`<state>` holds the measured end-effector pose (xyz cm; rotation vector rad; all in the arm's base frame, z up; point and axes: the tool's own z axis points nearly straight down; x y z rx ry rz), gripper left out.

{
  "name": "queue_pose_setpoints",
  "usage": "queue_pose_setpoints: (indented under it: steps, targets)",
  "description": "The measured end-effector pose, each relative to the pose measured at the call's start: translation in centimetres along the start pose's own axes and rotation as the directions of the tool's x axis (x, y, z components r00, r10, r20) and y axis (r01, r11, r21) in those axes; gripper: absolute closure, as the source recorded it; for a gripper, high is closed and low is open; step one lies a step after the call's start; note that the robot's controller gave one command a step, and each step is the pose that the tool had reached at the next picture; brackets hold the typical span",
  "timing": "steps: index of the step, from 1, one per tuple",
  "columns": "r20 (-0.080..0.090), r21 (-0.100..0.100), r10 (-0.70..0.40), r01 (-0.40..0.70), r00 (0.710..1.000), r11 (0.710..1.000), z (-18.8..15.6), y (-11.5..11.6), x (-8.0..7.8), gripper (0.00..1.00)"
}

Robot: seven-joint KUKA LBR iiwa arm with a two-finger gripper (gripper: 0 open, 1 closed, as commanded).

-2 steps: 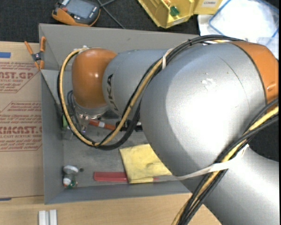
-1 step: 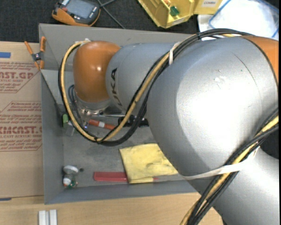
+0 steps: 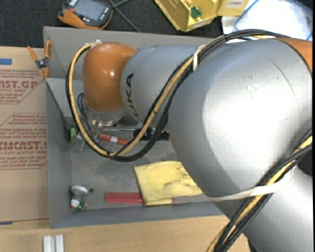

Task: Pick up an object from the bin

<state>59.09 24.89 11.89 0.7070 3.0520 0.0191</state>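
Note:
My gripper (image 3: pixel 102 123) hangs below the arm's wrist over the left middle of the bin, with just its metal body showing. Right beneath it lies a thin red and white pen (image 3: pixel 113 139), partly covered by cables. A small green piece (image 3: pixel 72 135) sits against the left wall beside the gripper. Toward the front of the bin lies a crumpled yellow cloth (image 3: pixel 165 181), its right part hidden under the arm.
A red marker (image 3: pixel 123 197) lies along the front wall, touching the cloth's left corner. Two small white and green bits (image 3: pixel 78 197) rest in the front left corner. The big grey arm covers the bin's right half and back.

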Motion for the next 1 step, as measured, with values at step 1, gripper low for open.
queue_pose_setpoints:
  steps: [1]
  targets:
    - [0.001,-0.002,-0.001,0.001,1.000,1.000,-2.12,0.07,-0.01,1.00]
